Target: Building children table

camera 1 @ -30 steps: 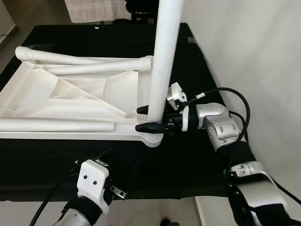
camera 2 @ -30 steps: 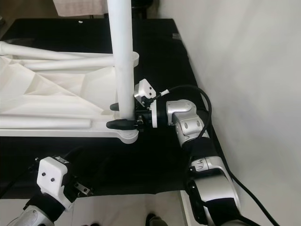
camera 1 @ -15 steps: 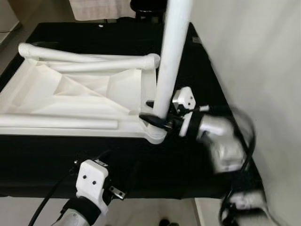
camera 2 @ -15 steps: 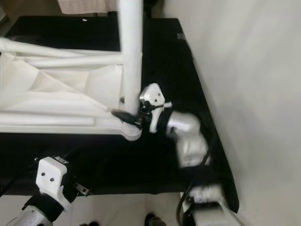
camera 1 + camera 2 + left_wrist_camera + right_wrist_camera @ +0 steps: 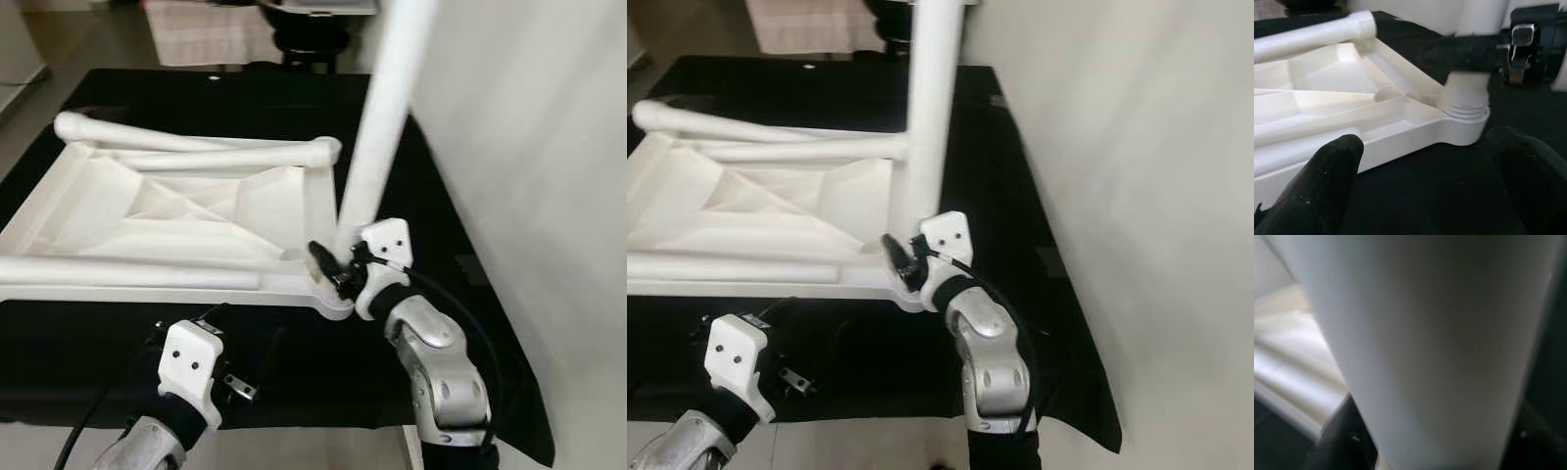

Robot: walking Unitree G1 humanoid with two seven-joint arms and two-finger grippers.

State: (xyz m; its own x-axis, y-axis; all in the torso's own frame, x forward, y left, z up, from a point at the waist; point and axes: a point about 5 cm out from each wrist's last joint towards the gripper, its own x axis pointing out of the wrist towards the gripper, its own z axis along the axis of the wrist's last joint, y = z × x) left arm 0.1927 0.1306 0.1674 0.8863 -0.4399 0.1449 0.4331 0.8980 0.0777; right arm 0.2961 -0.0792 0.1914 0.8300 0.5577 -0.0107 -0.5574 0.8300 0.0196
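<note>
Your right gripper (image 5: pixel 331 266) is clamped on the upright table leg (image 5: pixel 380 127) where it meets the corner socket.

You see the white tabletop (image 5: pixel 167 211) lying upside down on the black cloth (image 5: pixel 441 264), left of centre, with the standing leg rising from its lower right corner toward the top of the frame. Two loose legs (image 5: pixel 196 145) lie across its far edge and another (image 5: pixel 127 279) along its near edge. Your left gripper (image 5: pixel 1420 191) sits at lower left, fingers (image 5: pixel 1327 166) spread apart, holding nothing.
</note>
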